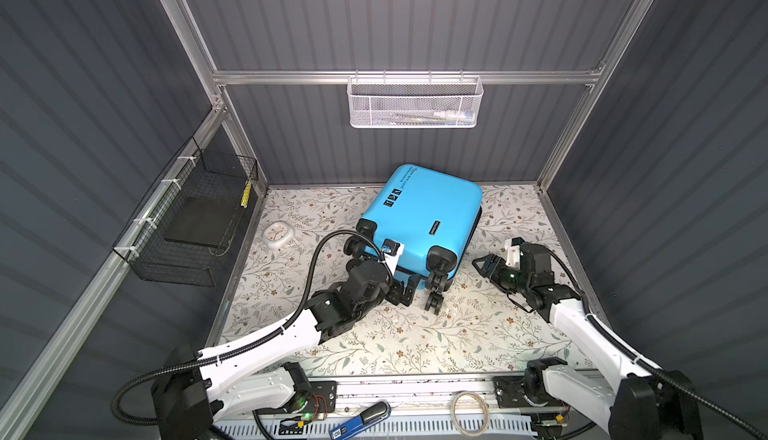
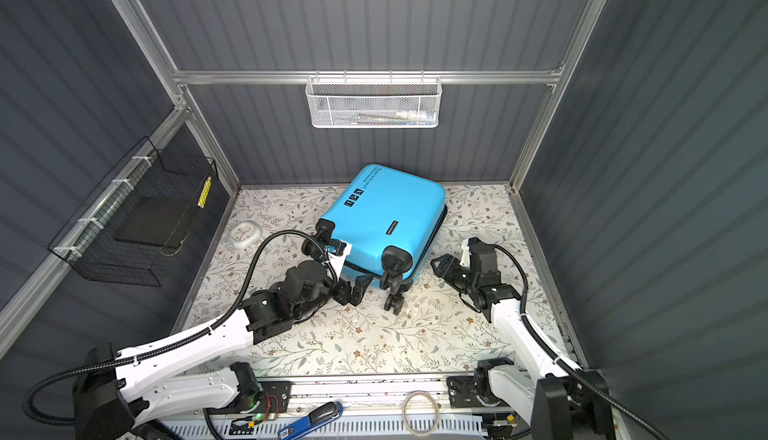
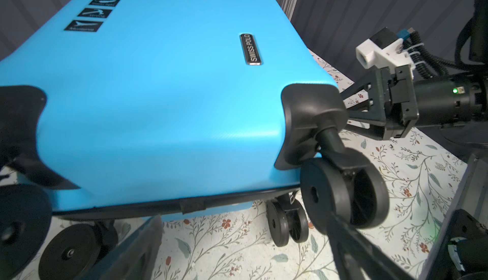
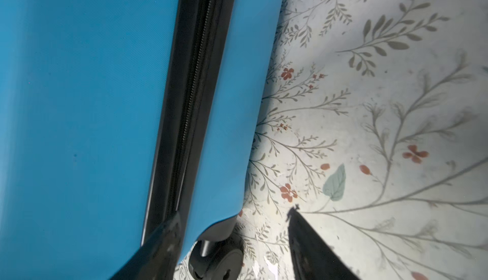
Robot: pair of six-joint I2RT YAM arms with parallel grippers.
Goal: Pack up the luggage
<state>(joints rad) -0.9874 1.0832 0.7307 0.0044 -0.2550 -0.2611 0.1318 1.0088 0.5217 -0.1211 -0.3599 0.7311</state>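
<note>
On the floral mat the blue luggage lies flat, closed

Bright blue luggage, with black wheels and zipper, on a cream mat patterned with grey-green leaves and red flowers.

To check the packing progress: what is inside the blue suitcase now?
Nothing inside can be seen. The suitcase lies closed on the flowered mat, and its zipper looks shut along the side in the right wrist view. The shell hides any contents.
</note>
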